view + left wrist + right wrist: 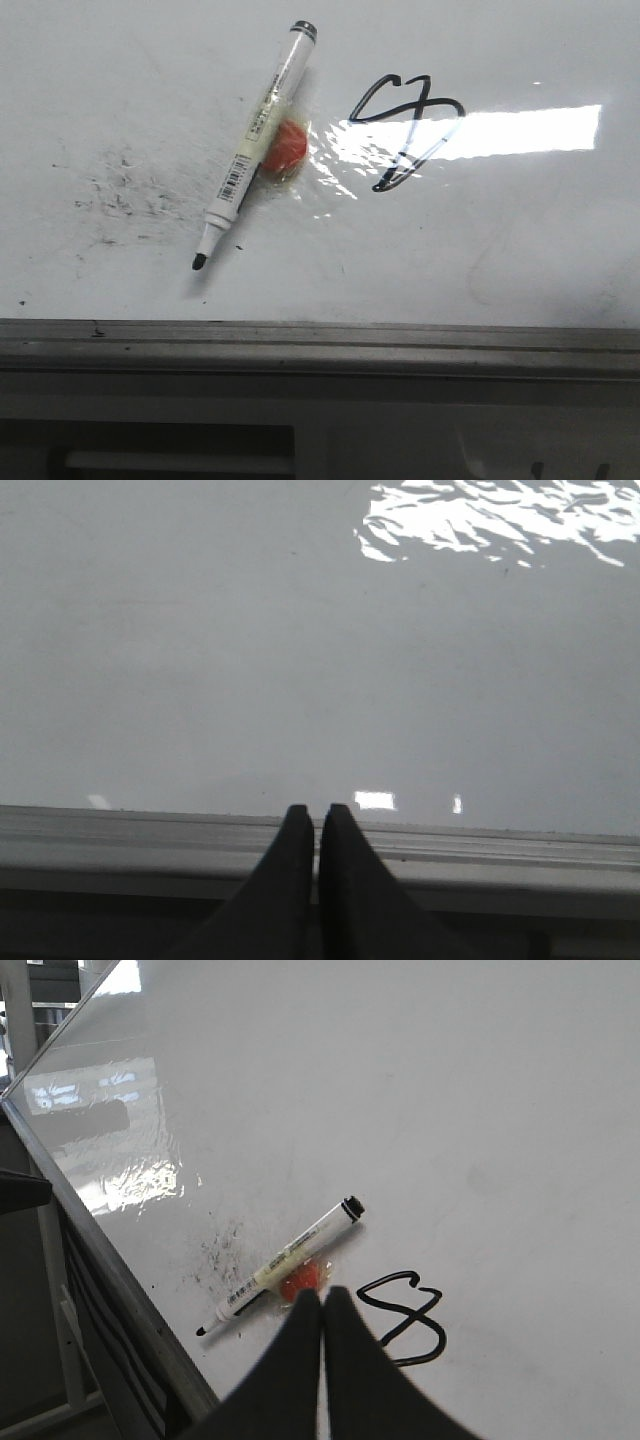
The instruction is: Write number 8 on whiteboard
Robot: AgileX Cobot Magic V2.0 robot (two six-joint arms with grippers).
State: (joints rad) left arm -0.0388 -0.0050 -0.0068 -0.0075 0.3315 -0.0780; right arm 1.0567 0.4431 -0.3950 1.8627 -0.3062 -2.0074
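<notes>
**Bright glare, dim surroundings beyond the edge**

A long rectangular patch of light glares off the glossy surface in the front view, rippled at its left end. Below the grey metal rail lies a darker grey zone with a pale horizontal bar set in a shadowed recess. The right wrist view shows a dim area past the surface's far corner, with a pale upright post and dark shelving or frames behind it, too murky to identify.
</notes>
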